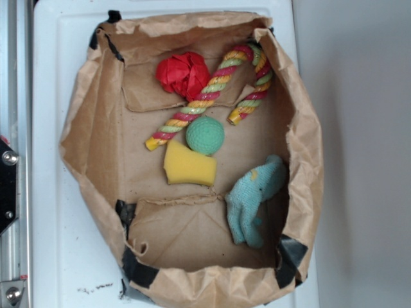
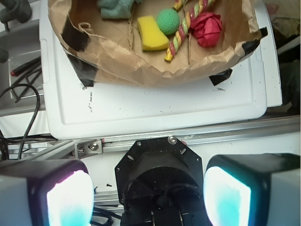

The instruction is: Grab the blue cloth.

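The blue cloth [image 1: 253,199] is a light teal woven rag with a small yellow patch, lying lengthwise in the near right corner of the brown paper bag tray [image 1: 90,128]. The wrist view shows only part of the blue cloth [image 2: 115,8], at the top edge. My gripper [image 2: 148,197] does not appear in the exterior view. In the wrist view it is open, its two glowing pads [image 2: 68,200] far apart with nothing between them. It hangs well back from the bag, over the black robot base [image 2: 160,165].
Inside the bag lie a green ball [image 1: 205,135], a yellow sponge wedge [image 1: 188,167], a striped rope toy [image 1: 212,93] and a red crumpled object [image 1: 184,74]. The bag sits on a white board [image 1: 48,192]. Black cables [image 2: 23,108] trail at the left of the wrist view.
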Robot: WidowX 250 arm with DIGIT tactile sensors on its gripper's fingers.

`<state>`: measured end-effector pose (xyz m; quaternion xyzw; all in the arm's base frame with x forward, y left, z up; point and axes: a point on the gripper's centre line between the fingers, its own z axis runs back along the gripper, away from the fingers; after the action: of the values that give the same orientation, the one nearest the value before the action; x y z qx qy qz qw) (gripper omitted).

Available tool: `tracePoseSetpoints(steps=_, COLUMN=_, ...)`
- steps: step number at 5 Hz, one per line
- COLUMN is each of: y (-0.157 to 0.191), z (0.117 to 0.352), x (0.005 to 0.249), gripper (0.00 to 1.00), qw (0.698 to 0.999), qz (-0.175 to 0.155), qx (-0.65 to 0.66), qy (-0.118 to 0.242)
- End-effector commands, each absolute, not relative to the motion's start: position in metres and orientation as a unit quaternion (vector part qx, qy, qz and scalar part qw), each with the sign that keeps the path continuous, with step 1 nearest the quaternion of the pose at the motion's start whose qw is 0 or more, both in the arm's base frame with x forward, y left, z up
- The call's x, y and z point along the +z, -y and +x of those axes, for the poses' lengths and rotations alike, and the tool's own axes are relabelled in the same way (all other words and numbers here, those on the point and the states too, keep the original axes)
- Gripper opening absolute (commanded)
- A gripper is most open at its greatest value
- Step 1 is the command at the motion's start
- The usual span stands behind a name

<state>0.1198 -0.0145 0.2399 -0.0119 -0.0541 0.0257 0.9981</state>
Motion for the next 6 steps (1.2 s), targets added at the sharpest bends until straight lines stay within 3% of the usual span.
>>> tracePoseSetpoints(steps=1, y=0.028, z=0.199, x=0.237, gripper=1.0, qw=0.996, qz=-0.008, qx=0.034, qy=0.082)
tracePoseSetpoints(steps=2, y=0.022, z=0.237, x=0.214, gripper=1.0, qw=0.996, qz=-0.031, qx=-0.017, qy=0.08)
tracePoseSetpoints(steps=3, y=0.002, z=0.255, x=0.191, gripper=1.0, qw=0.997, qz=0.009, qx=-0.043, qy=0.063)
tracePoseSetpoints(steps=4, y=-0.004, z=0.27, x=0.164, gripper=1.0, qw=0.991, qz=-0.028, qx=-0.102, qy=0.08)
tracePoseSetpoints(steps=5, y=0.005, z=0.279, x=0.147, gripper=1.0, qw=0.987, qz=-0.028, qx=-0.126, qy=0.096)
tracePoseSetpoints(steps=6, y=0.005, z=0.279, x=0.147, gripper=1.0, qw=0.987, qz=-0.028, qx=-0.126, qy=0.096)
